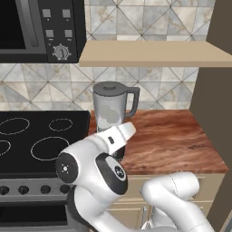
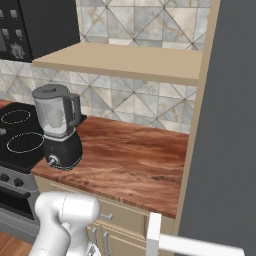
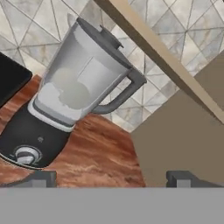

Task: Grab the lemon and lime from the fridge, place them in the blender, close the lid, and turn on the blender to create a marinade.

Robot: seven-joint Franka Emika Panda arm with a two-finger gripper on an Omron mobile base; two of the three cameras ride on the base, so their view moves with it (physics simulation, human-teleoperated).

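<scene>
Lid (image 3: pixel 98 37) on blender (image 3: pixel 65 105) at counter's stove end, two pale fruit shapes inside jar, gripper (image 3: pixel 111 178) spread wide and empty nearby; next probably reach for the knob (image 3: pixel 26 155).

The white Franka arm with dark joints (image 1: pixel 97 174) rises from the lower right of the left base view, folds at a rounded elbow and reaches forward and up, its white wrist link slanting away from the camera. In the right base view a rounded white segment of it shows at the lower left. In the hand view the two-finger gripper (image 3: pixel 111 178) has its two small dark fingertips (image 3: pixel 43 178) set wide apart, nothing between them.
</scene>
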